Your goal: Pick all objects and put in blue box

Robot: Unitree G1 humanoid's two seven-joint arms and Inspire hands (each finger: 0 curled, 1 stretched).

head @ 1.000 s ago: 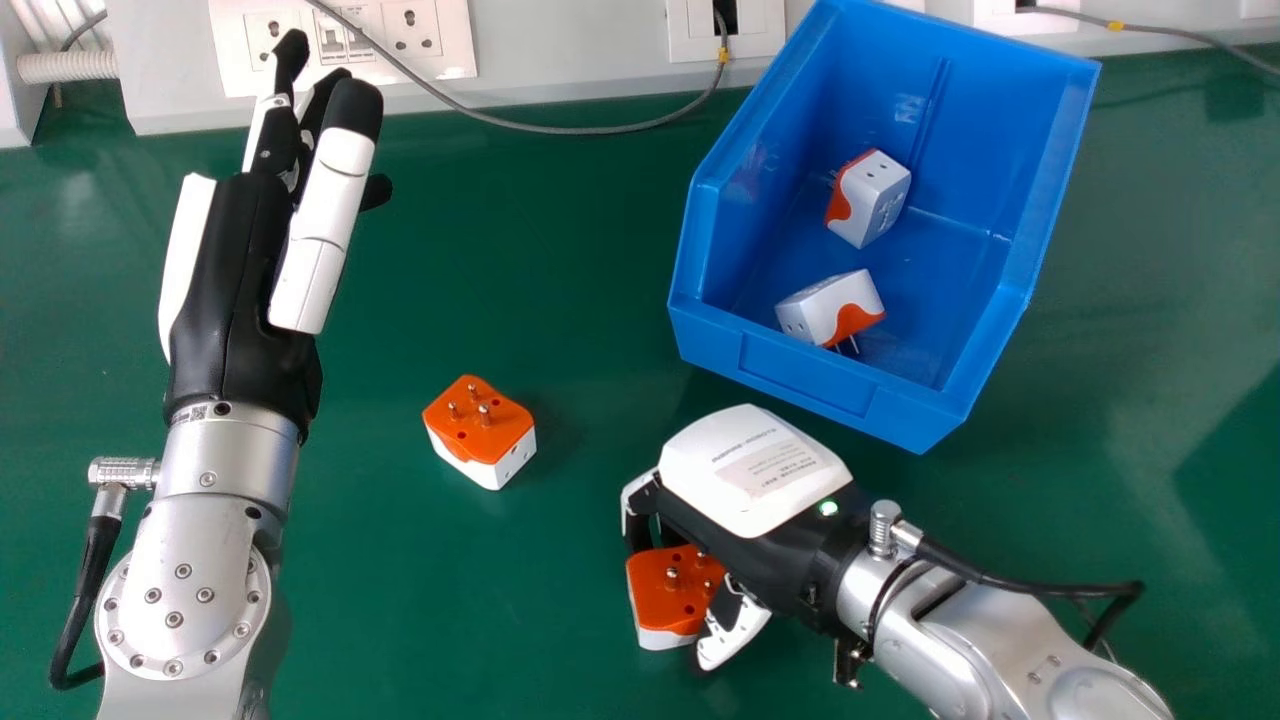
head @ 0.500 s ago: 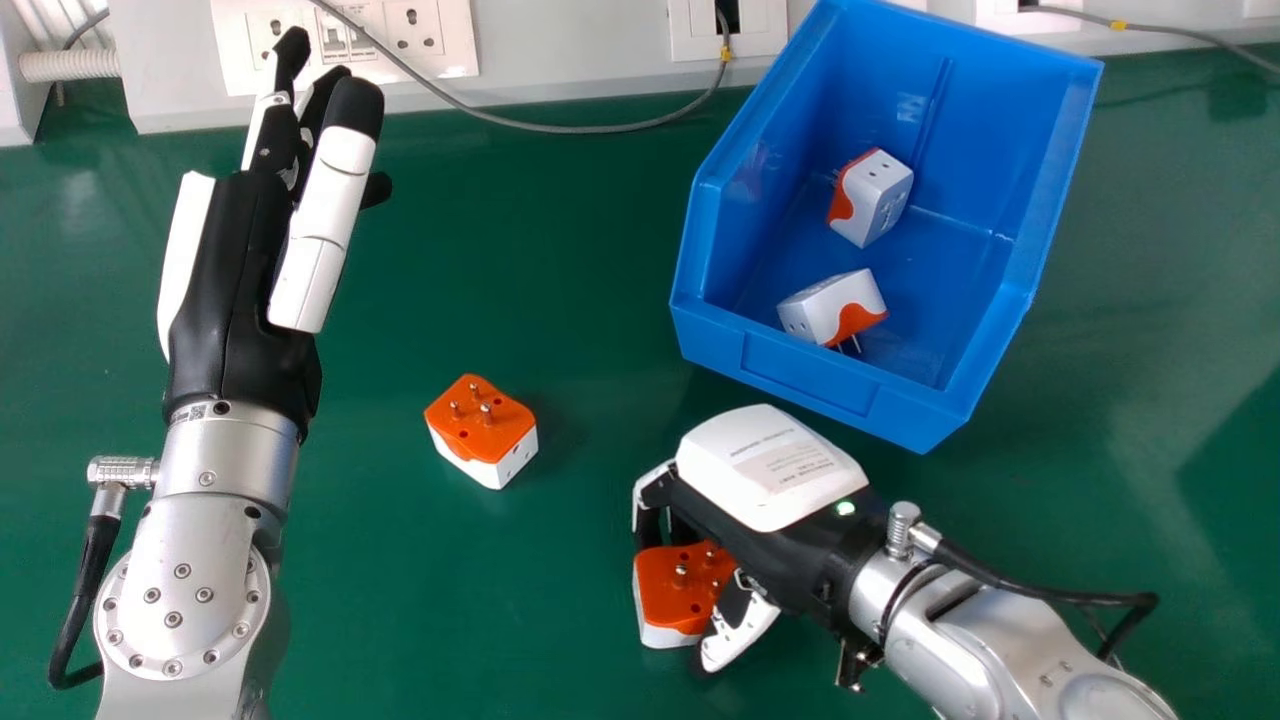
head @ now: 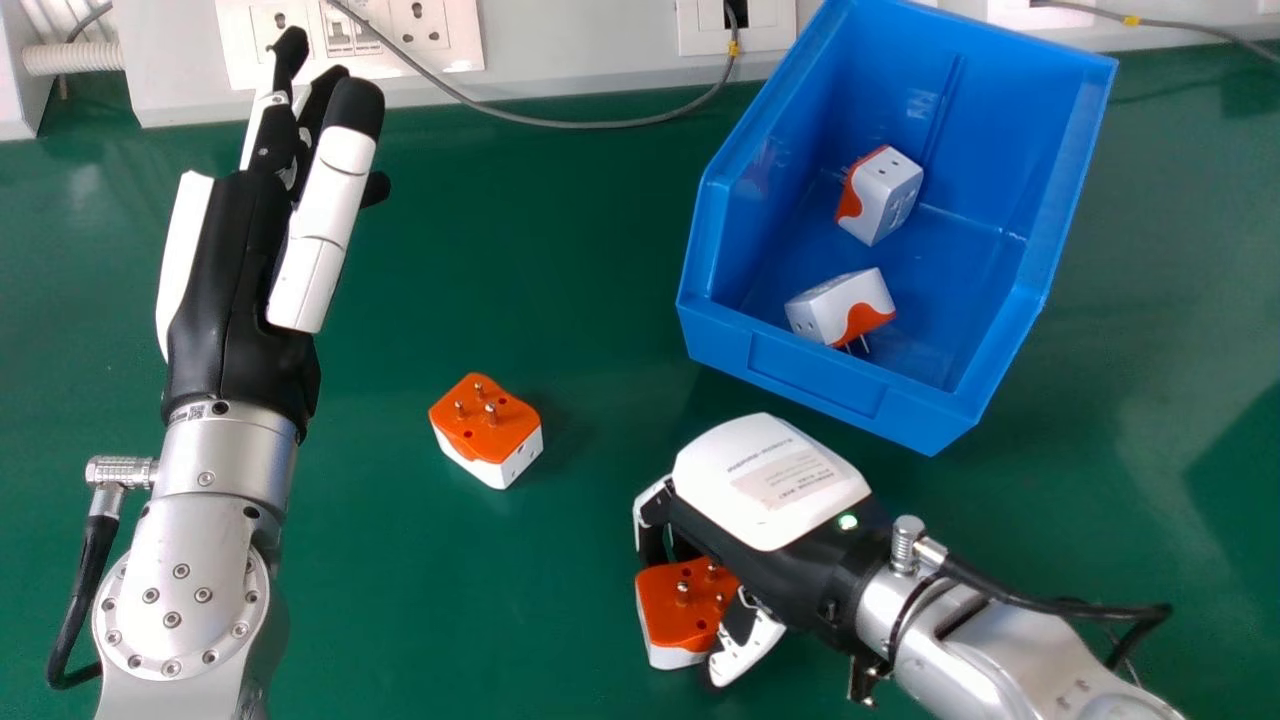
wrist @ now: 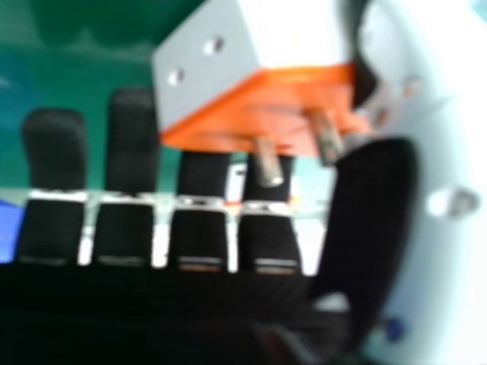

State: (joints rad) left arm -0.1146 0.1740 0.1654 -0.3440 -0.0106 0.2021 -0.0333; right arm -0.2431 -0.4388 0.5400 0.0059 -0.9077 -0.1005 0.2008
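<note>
Pinches the held plug (head: pixel 672 610) between curled fingers and thumb of the right hand (head: pixel 775 490), right of the middle in the lower part of the head view. Shows its orange face and metal pins uppermost there, with white below. Touches the thumb with it in the right hand view; can't tell whether it also touches the table (head: pixel 560 220).

Has the loose plug (head: pixel 485 425) on the table between the two hands, apart from both, likewise orange face and pins up. Has two more inside the box (head: pixel 830 380): the rear plug (head: pixel 885 195), with orange turned left, and the front plug (head: pixel 840 308), with pins toward the near wall, apart from each other. Has the box beyond the right hand, near it.

Holds the left hand (head: pixel 245 280) at the left of the head view, with fingers straight and somewhat spread. Runs a grey cable (head: pixel 600 124) along the table's back edge.
</note>
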